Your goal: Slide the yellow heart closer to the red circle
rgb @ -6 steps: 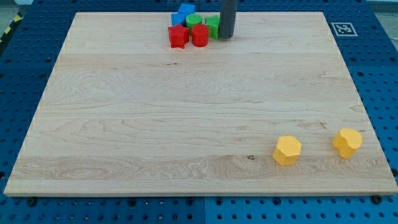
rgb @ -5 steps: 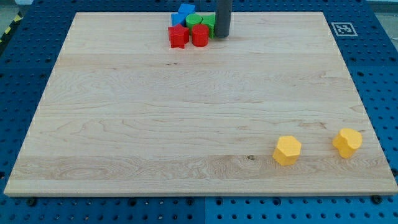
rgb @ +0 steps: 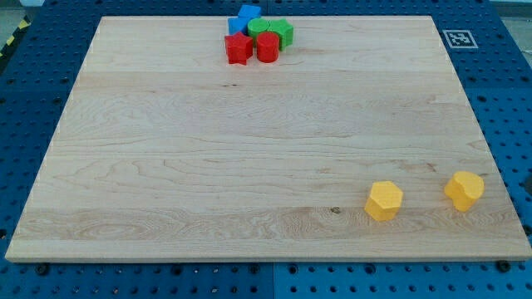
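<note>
- Across the wooden board [rgb: 166, 166] we cannot see our tip anywhere in the view, so we cannot tell where it stands relative to the blocks.
- At the view's top, a little left of centre, sits a tight cluster: a red star-like block [rgb: 238, 48], with the red circle [rgb: 268, 47] touching it on its right.
- Just behind these lie two blue blocks [rgb: 245, 17], their shapes hard to make out, a green round block [rgb: 261, 27] and a green block [rgb: 282, 32] at the cluster's right end.
- Near the view's bottom right, well apart from the cluster, rests a yellow hexagon-like block [rgb: 384, 201].
- Further right, close to the board's right edge, lies the yellow heart [rgb: 464, 190], far from the red circle.
- A black-and-white marker tag [rgb: 458, 38] sits on the blue pegboard at the top right.
</note>
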Tool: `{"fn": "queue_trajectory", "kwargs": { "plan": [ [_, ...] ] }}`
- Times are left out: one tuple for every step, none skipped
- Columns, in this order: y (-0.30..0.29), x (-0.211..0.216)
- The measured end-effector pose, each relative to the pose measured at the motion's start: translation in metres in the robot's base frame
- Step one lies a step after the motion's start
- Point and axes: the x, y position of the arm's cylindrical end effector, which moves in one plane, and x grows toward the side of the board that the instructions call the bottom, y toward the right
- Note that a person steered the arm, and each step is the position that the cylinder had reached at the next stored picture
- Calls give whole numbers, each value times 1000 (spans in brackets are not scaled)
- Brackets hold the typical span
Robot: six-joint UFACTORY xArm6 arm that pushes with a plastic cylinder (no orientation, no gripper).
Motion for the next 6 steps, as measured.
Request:
{"fn": "queue_trajectory", "kwargs": {
  "plan": [
    [-27, 29],
    [-50, 35],
    [-61, 36],
    [-73, 28],
    [-72, 17],
    [-81, -1]
  ]
}}
